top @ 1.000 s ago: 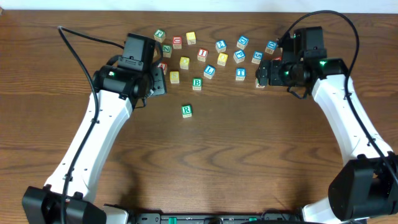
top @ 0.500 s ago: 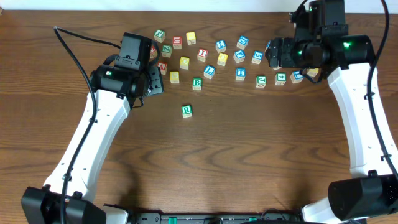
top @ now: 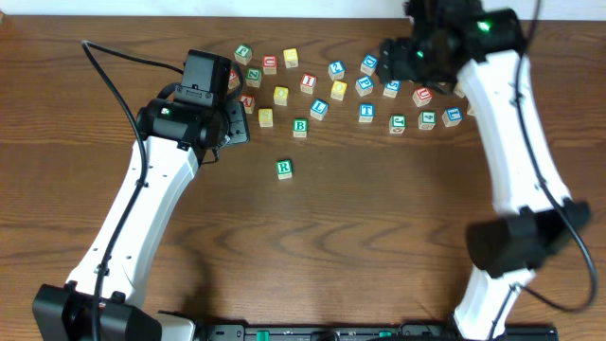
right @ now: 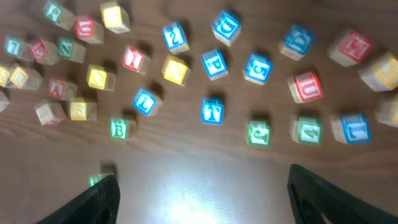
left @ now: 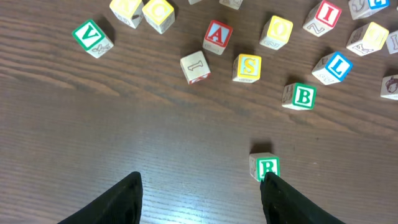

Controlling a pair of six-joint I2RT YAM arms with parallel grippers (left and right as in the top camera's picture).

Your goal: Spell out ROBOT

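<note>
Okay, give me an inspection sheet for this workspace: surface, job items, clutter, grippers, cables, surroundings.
Surface: brown wooden table, bare in front.
Job's things: green R block alone, in front of the cluster; green B block and blue T block in the cluster.
Clutter: other letter blocks scattered along the far side.
Grippers: left gripper open, empty; right gripper open, empty, above the blocks.
Cables: black cable looping beside the left arm.
Surroundings: pale strip beyond the far edge.
</note>
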